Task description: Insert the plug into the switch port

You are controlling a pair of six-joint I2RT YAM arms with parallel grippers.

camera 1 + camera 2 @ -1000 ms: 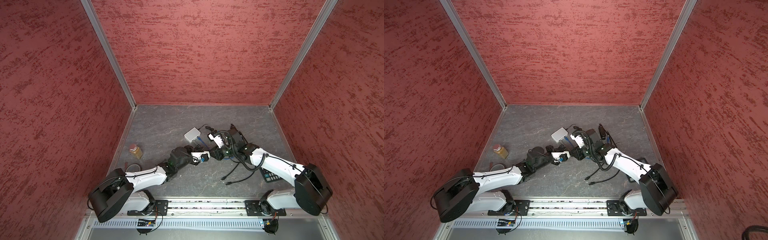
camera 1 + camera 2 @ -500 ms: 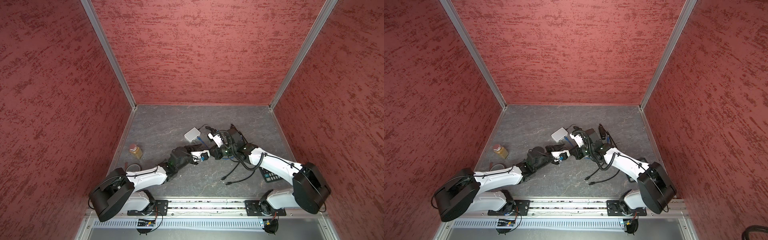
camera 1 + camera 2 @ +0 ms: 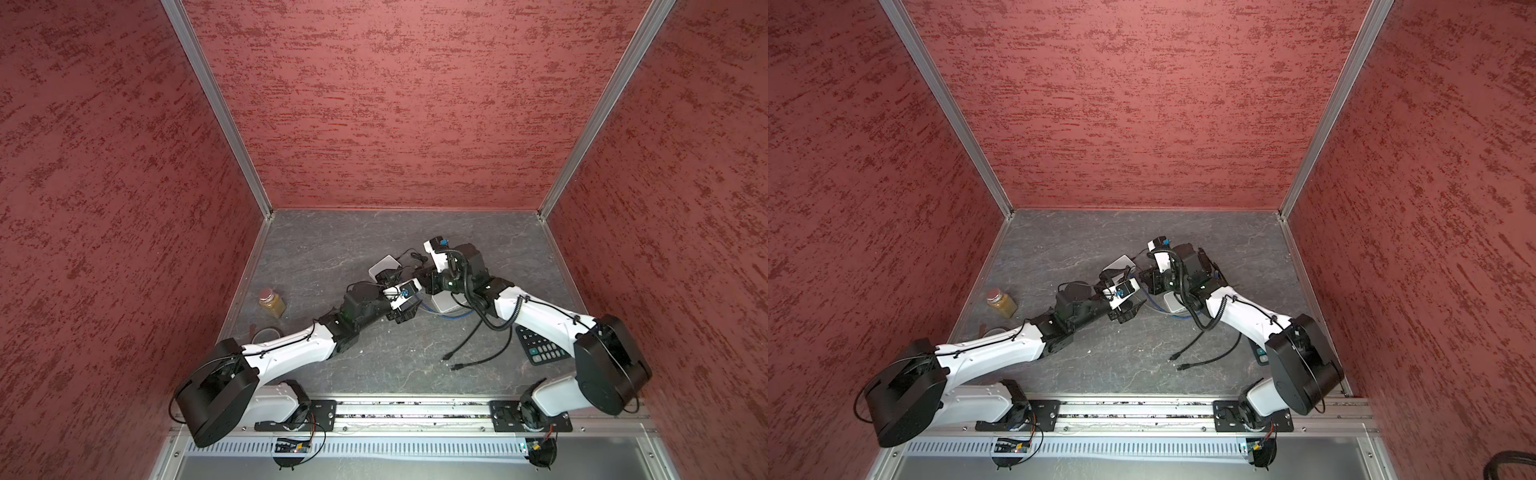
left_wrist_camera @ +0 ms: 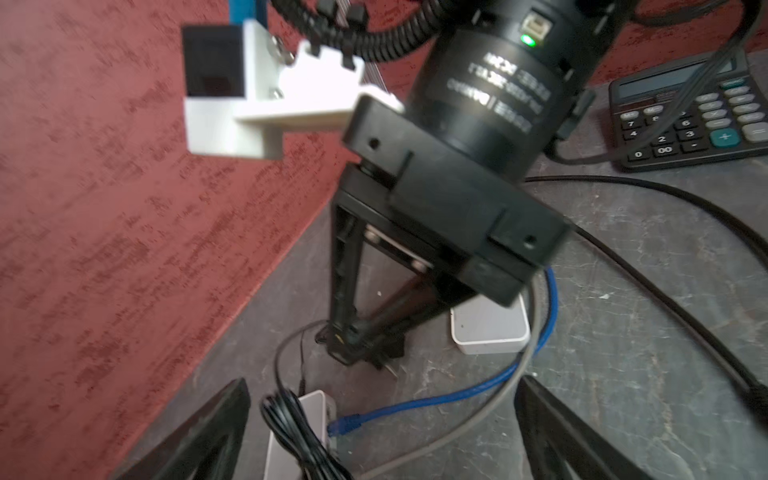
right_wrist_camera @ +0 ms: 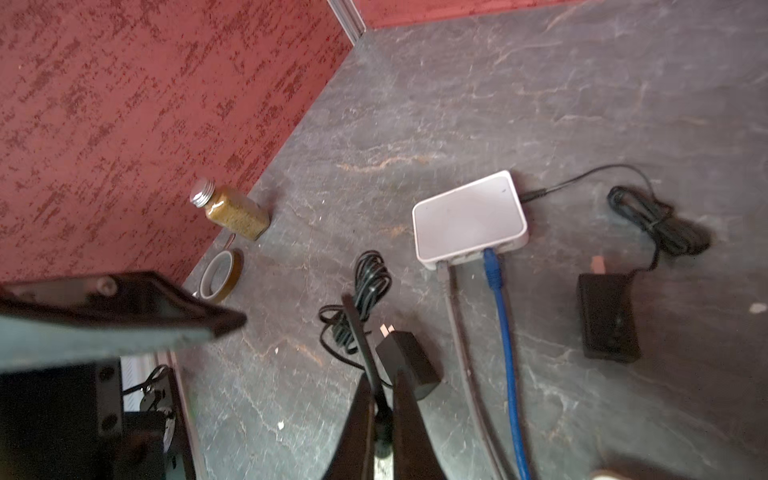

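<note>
Covering the floor between the red walls, the grey table [image 3: 365,370] is your work surface. Your left arm [image 3: 291,353] comes in from 7 o'clock and your right arm [image 3: 540,316] from 4 o'clock; they meet near the table's middle. The calculator [image 3: 540,353] lies at 4 o'clock, partly under the right arm.

One white switch [image 5: 469,218] lies flat just toward 11 o'clock of the middle, with a blue cable [image 5: 503,324] and a grey one seated in its ports. A second switch [image 4: 490,328] sits at 3 o'clock, beneath the right wrist. A black adapter [image 5: 409,361] rests just beside the right gripper's tips; another adapter [image 5: 606,320] lies apart from it. The small bottle [image 3: 272,302] sits at 9 o'clock by the wall, with the tape roll [image 5: 220,274] near it.

Your left gripper [image 4: 382,386] is released, fingers spread wide. Your right gripper [image 5: 382,386] is clenched on the thin black plug lead [image 5: 354,328], well above the table and apart from the white switch. The plug tip itself is too small to make out.
</note>
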